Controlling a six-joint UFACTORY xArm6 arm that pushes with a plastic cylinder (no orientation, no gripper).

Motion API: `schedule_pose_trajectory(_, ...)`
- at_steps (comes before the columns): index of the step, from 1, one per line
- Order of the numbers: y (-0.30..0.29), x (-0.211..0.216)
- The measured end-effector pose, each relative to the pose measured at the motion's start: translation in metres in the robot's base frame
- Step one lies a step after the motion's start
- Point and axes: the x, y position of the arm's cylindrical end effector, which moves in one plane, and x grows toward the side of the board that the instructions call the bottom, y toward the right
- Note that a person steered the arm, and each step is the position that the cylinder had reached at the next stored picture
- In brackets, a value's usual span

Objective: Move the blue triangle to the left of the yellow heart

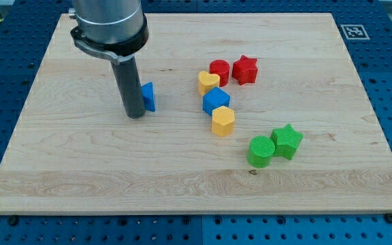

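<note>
The blue triangle (148, 96) lies on the wooden board left of centre. My tip (135, 114) stands right against its left side, touching or nearly touching it. The yellow heart (208, 82) sits to the right of the triangle, with a clear gap between them. The rod hides part of the triangle's left edge.
A red cylinder (219, 69) and a red star (245, 69) lie right of the heart. A blue cube (216, 101) and a yellow hexagon (222, 121) sit below it. A green cylinder (260, 151) and a green star (287, 141) lie lower right.
</note>
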Motion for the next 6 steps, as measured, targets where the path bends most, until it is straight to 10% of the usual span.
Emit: schedule_pose_trajectory(6,0.12,0.049)
